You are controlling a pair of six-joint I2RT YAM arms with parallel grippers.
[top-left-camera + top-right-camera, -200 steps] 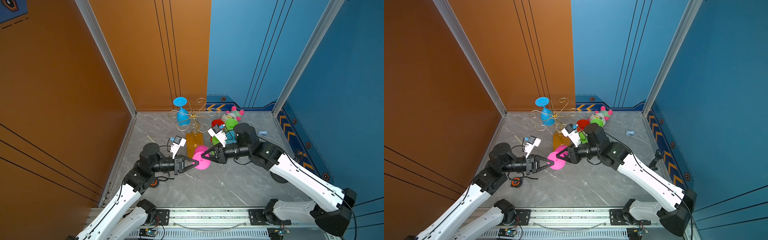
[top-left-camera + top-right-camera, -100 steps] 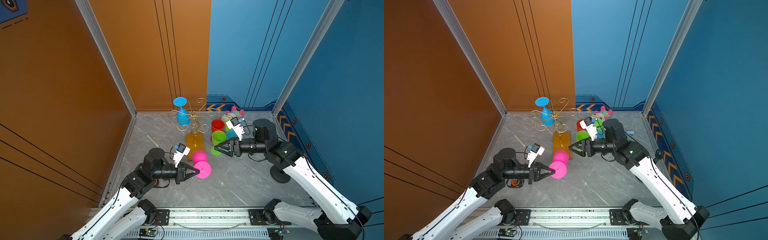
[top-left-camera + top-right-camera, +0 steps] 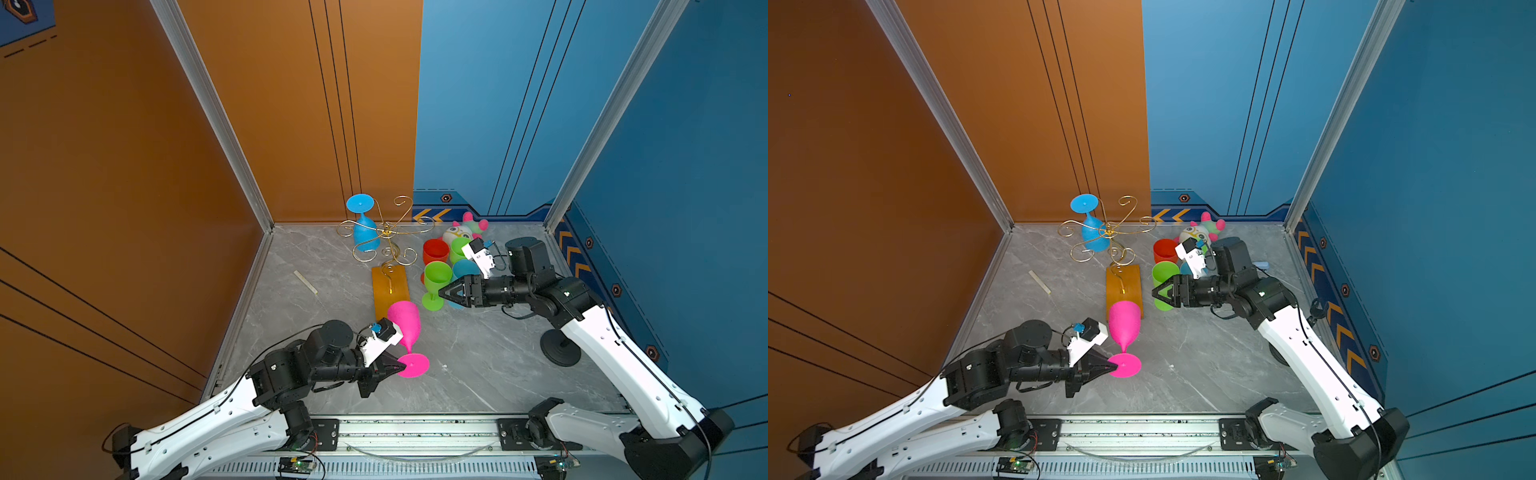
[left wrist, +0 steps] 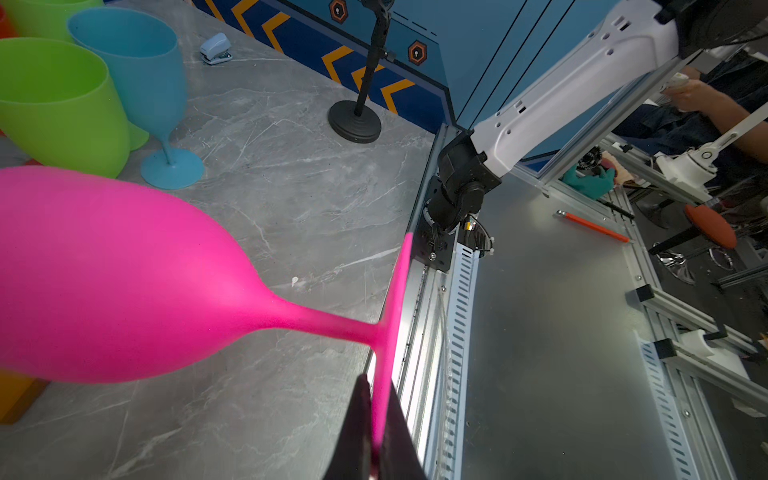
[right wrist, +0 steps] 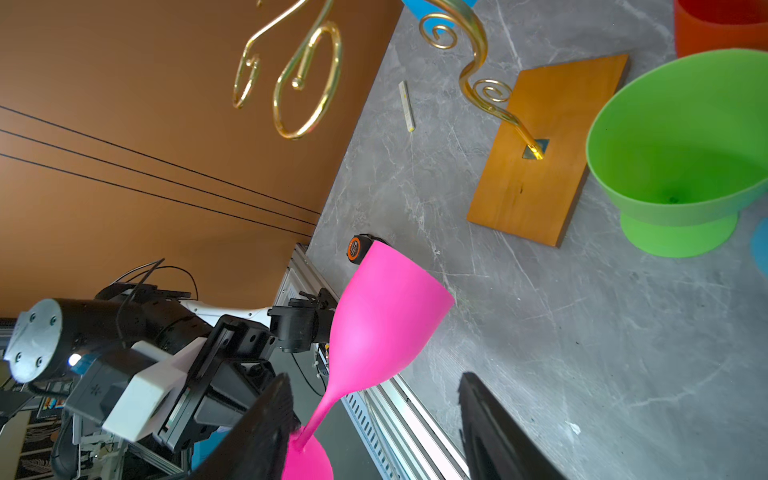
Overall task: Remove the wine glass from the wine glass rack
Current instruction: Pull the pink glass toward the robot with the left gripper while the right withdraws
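Your left gripper (image 3: 400,368) pinches the pink wine glass (image 3: 405,322) by its thin foot rim, holding it clear of the wine glass rack (image 3: 382,291) above the worktop (image 3: 478,365); your right gripper (image 3: 445,292) stands spread, empty.

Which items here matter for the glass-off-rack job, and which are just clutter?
Job: rack; blue glass hanging on it; pink glass, foot pinched in the left hand.
Clutter: plush toy, pale stick, tape measure, stapler, black stand, green glass, red cup.

We take this for a robotics lab: aluminium frame posts (image 3: 213,116), orange and blue wall panels (image 3: 291,104), slotted mounting rail (image 3: 415,430) along the lower edge, more metal workstations (image 4: 540,332) beyond.
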